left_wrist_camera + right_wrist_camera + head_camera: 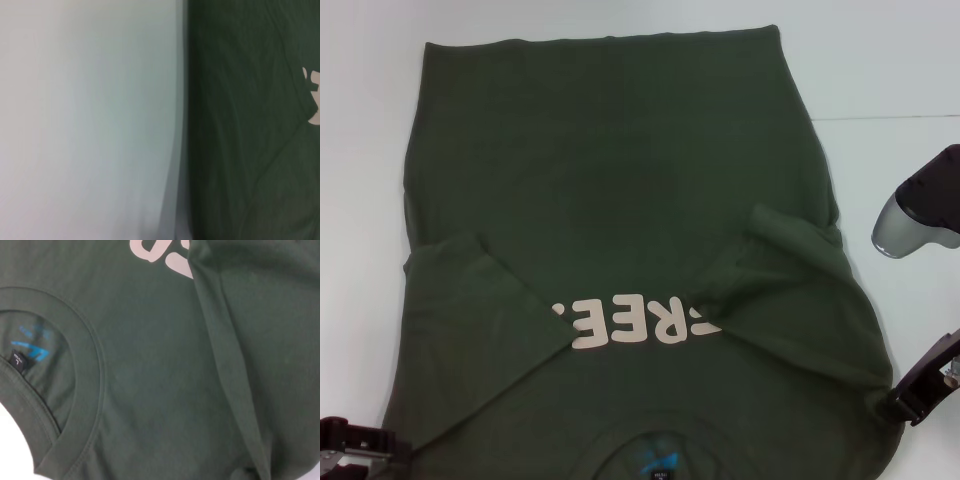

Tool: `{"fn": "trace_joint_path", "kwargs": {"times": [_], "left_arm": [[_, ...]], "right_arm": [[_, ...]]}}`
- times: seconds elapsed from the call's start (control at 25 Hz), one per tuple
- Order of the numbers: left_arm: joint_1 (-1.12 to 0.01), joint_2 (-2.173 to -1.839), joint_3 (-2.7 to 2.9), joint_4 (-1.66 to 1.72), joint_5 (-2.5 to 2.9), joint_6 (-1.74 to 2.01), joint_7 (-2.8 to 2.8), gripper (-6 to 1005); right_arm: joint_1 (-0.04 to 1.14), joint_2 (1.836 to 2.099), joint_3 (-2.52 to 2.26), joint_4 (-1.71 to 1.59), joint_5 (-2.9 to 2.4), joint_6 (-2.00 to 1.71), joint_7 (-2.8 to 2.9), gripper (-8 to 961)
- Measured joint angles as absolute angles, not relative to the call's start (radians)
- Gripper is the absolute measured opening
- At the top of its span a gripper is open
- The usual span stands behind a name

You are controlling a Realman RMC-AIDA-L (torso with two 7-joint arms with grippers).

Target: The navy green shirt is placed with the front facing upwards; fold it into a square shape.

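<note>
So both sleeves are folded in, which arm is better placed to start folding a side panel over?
Probably either; slight edge to the right. The right gripper sits right at the navy green shirt by its shoulder edge, and its wrist view shows the collar and sleeve fold. The left gripper is also at its shoulder corner.

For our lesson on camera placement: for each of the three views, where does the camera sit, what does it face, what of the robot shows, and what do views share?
Head view: high on the robot, looking down at the navy green shirt; left end effector and right end effector at the near corners.
Left wrist view: close over the shirt's edge and white table; no robot parts.
Right wrist view: close over the collar; no robot parts.
Shared: the pale lettering shows in all three.
</note>
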State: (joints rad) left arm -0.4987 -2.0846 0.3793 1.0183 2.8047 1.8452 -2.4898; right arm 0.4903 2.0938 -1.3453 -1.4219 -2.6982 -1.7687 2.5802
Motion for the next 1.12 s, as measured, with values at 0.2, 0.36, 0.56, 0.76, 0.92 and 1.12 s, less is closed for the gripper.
{"fn": "trace_joint_path", "kwargs": {"times": [0.2,0.36,0.56,0.76,0.92,1.12], "left_arm": [[-0.502,-2.085,0.384,0.993,2.819,1.835,-2.484,760],[-0.507,-2.082,0.385,0.972,2.820,1.834,-2.475,674],[-0.511,-2.080,0.385,0.967,2.820,1.834,-2.465,507],[-0.513,-2.078,0.385,0.966,2.820,1.827,-2.459,176],[-0.514,-2.078,0.385,0.955,2.819,1.813,-2.450,59],[-0.513,-2.078,0.375,0.942,2.801,1.796,-2.370,30]], "right_arm": [[0.491,2.094,-1.345,-1.422,-2.698,-1.769,2.580,31],[0.492,2.094,-1.345,-1.422,-2.698,-1.769,2.580,31],[0.494,2.094,-1.342,-1.422,-2.698,-1.769,2.580,30],[0.494,2.094,-1.336,-1.422,-2.689,-1.769,2.580,30],[0.490,2.094,-1.335,-1.422,-2.675,-1.767,2.580,31],[0.479,2.094,-1.297,-1.422,-2.657,-1.759,2.564,31]]}}
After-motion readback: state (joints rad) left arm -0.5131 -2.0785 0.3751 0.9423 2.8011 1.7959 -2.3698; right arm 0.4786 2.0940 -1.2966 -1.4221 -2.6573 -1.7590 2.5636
